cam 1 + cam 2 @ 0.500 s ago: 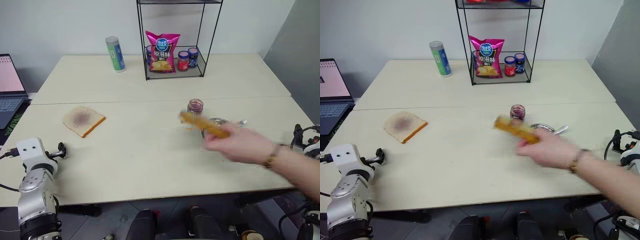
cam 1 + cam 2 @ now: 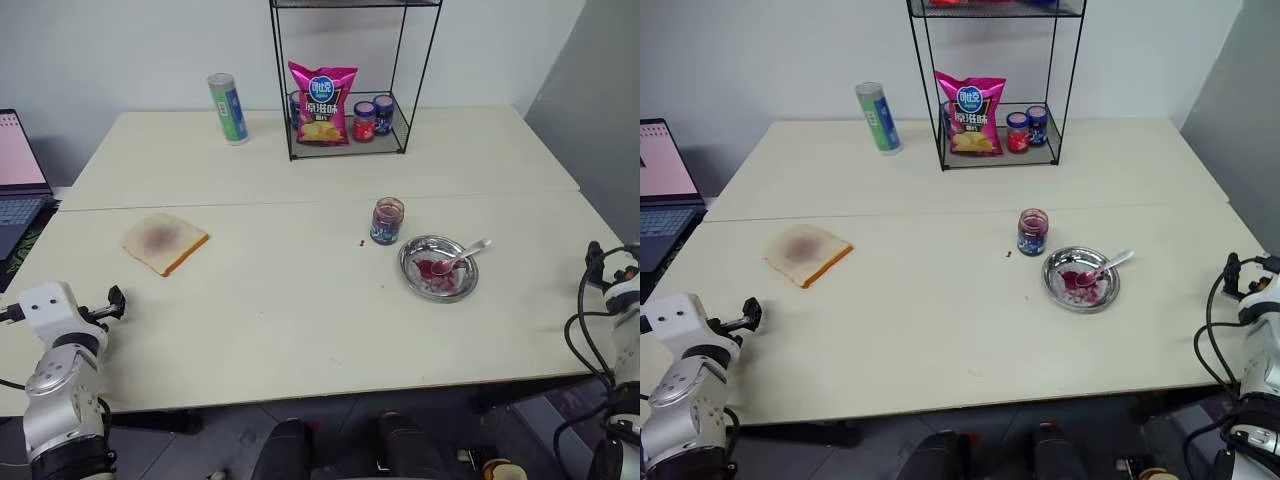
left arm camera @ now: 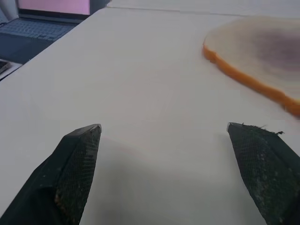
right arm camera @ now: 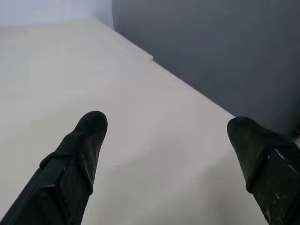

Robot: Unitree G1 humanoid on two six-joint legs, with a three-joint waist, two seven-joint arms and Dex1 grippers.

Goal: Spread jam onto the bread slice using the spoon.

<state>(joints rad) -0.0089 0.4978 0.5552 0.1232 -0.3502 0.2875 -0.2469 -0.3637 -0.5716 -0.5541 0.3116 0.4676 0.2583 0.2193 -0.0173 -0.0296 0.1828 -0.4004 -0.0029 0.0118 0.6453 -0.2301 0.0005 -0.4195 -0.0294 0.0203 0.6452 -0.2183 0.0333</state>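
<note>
Both grippers, left gripper [image 3: 164, 133] and right gripper [image 4: 166, 124], are standing apart, empty. The spoon [image 2: 462, 255] is resting in the steel dish [image 2: 438, 268] with the jam [image 2: 432, 267], at 3 o'clock from the bread slice [image 2: 164, 240]. Risk: jam dripping during the long carry.

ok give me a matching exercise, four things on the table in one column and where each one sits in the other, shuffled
Things:
1. bread slice
2. spoon
3. chip bag
4. open jar

Places:
A. on the bottom shelf of the wire rack, beside two lidded jars
B. flat on the table toward the robot's left, near the laptop
C. standing on the table just beside the steel dish
D. bowl resting in the steel dish with the jam, handle over the rim

Pairs: 1-B, 2-D, 3-A, 4-C
</note>
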